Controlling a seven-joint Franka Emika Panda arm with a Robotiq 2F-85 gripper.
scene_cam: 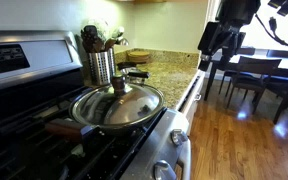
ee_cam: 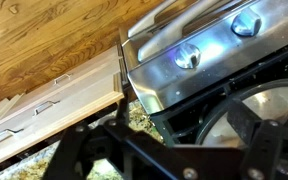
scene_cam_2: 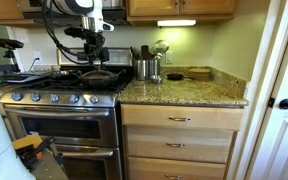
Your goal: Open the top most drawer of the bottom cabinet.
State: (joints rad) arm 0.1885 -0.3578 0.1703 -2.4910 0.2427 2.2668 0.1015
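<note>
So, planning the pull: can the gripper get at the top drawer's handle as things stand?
Probably yes: the gripper hangs above the stove, and nothing stands before the handle of the closed top drawer.

The countertop [scene_cam_2: 189, 92] is showing a speckled tan-and-brown granite pattern in both exterior views. The top most drawer [scene_cam_2: 179, 118] and the rest of the bottom cabinet [scene_cam_2: 179, 152] are reading as pale tan wood there and as cream in the wrist view, with silvery bar handles. The stove [scene_cam_2: 59, 115] is gleaming in brushed steel under a black cooktop, and its knobs [ee_cam: 187, 55] are shining silver with a bluish glint. The pan lid [scene_cam: 117, 103] is shining steel-grey with a dark knob on top. The floor [scene_cam: 239, 140] is glowing orange-brown with streaked wood grain. The gripper [scene_cam: 212, 55] is showing black. The door [scene_cam_2: 284, 60] is looking white.
</note>
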